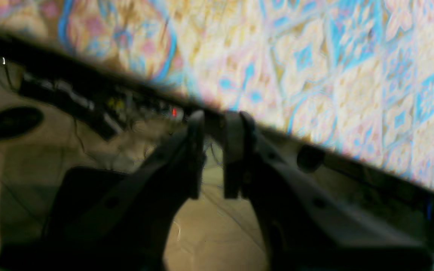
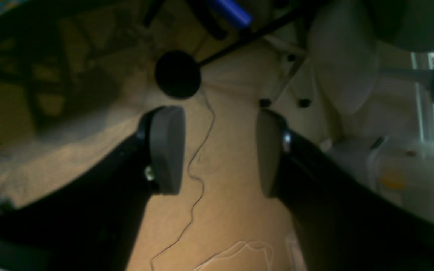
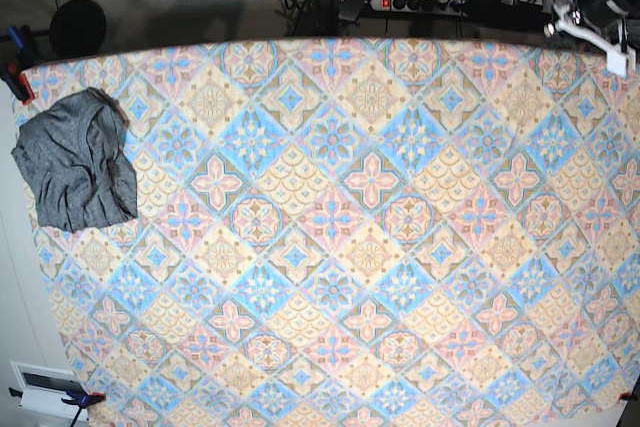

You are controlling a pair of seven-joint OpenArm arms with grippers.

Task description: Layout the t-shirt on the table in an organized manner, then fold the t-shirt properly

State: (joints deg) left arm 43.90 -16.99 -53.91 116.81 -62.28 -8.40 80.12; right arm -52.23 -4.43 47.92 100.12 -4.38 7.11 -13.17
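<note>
Your left hand (image 1: 214,154) is nearly closed on nothing and your right hand (image 2: 220,150) gapes empty, both off the counter (image 3: 400,247), while the t-shirt (image 3: 75,160) lies crumpled at its edge, nothing begun.

T-shirt bunched at the left edge of the table; table surface otherwise uncovered.

The t-shirt (image 3: 75,162) is a heathered dark-grey knit garment, plain and without print, lying in a crumpled heap at the upper left of the base view. It is not laid out: the fabric is gathered into folds and creases, and no sleeve can be told apart. Its left side reaches the table edge. The table (image 3: 400,247) fills most of the base view, covered by cloth in diamond tiles of pastel blue, pink and cream with floral medallions; the cloth lies flat. In the blurred left wrist view, the table (image 1: 333,75) fills the upper right.
</note>
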